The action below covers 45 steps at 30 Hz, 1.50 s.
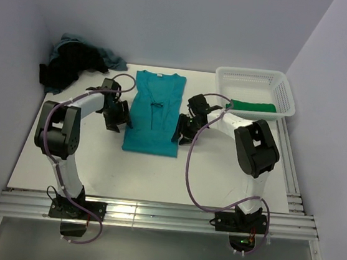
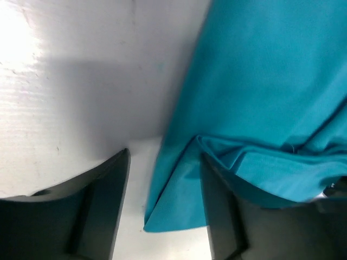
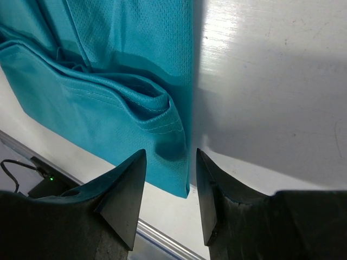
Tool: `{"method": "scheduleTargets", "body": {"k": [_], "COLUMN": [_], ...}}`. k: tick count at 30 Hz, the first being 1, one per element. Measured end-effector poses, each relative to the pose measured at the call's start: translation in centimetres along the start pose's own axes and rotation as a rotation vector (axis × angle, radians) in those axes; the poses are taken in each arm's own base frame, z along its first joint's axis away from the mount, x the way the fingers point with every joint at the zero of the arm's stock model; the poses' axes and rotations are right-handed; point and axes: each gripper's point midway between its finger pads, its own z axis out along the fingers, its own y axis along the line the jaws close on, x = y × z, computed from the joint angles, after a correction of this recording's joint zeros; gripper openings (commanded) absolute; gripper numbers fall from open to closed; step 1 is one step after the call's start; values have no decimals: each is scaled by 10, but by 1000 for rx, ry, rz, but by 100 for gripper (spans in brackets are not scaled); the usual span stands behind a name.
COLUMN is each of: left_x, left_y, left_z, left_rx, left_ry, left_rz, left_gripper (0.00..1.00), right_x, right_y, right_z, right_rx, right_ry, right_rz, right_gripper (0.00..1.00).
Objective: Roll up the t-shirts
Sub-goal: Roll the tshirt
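Both arms' jaws are standing open astride the teal t-shirt (image 1: 155, 112) at its folded side edges; closing now, they are likely risking pinching one layer only, skewing the roll

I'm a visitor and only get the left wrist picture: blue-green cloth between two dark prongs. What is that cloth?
Observer: It's a teal t-shirt, laid out flat with its collar at the far end.
Operator: What's happening on its other side?
Observer: The right tool is open, with the shirt's right edge between its fingers, near the hem.
Operator: Are there any other clothes?
Observer: A green t-shirt lies in the white basket at the far right.
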Motion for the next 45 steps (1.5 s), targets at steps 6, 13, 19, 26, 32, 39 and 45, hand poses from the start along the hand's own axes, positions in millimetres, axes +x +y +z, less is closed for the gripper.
{"method": "scheduleTargets", "body": {"k": [6, 13, 19, 26, 32, 39, 45], "left_x": [13, 38, 52, 71, 83, 90, 93], "left_y": [-9, -8, -8, -2, 3, 4, 10], "left_z": [-21, -15, -13, -16, -18, -17, -16], "left_rx": [77, 139, 163, 173, 173, 186, 184], "left_ry": [-27, 13, 54, 68, 84, 103, 115], "left_rz": [-1, -10, -30, -42, -50, -74, -101], "left_gripper": [77, 74, 74, 72, 62, 57, 38], "right_x": [7, 20, 31, 50, 56, 61, 64], "right_y": [-7, -6, -4, -7, -5, -4, -9], "right_z": [4, 5, 5, 1, 2, 5, 11], "right_rx": [7, -37, -61, -81, -109, -110, -93], "right_ry": [14, 41, 50, 81, 98, 110, 127], "right_rz": [4, 21, 23, 42, 59, 62, 72], "right_gripper": [52, 50, 51, 52, 48, 30, 2]}}
